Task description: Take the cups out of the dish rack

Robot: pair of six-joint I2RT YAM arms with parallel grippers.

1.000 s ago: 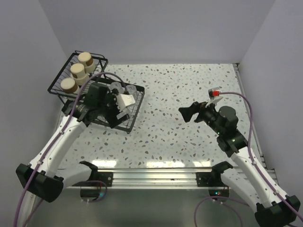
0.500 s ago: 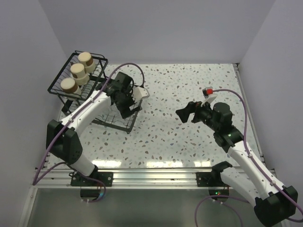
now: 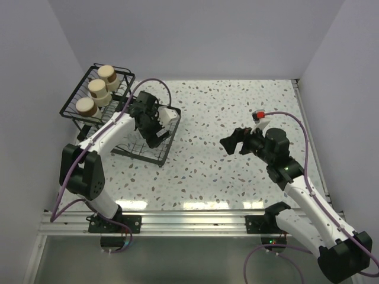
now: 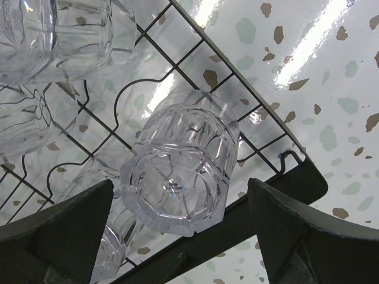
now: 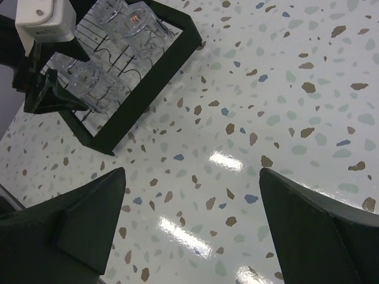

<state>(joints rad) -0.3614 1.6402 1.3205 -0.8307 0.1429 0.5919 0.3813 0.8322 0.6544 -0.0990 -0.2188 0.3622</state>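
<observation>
The black wire dish rack (image 3: 142, 155) stands at the table's far left. Three cream cups (image 3: 98, 89) sit on its raised tier. Several clear ribbed tumblers lie in its flat tray. My left gripper (image 3: 156, 136) is down over the tray's right end. In the left wrist view it (image 4: 180, 182) is open, with one clear tumbler (image 4: 183, 160) upside down between the fingers, near the rack's corner (image 4: 296, 171); neither finger touches it. My right gripper (image 3: 232, 142) is open and empty above the bare table, also in its wrist view (image 5: 192, 171).
The right wrist view shows the rack's tray (image 5: 148, 77) with tumblers (image 5: 139, 21) and the left wrist's white camera (image 5: 44, 21) at its top left. Speckled table (image 3: 207, 118) stretches between the rack and the right arm. Grey walls close the left, back and right.
The left arm has stretched out and its wrist has swung to the tray's right end, then drawn back slightly over a tumbler. The right gripper has shifted a little to the left.
</observation>
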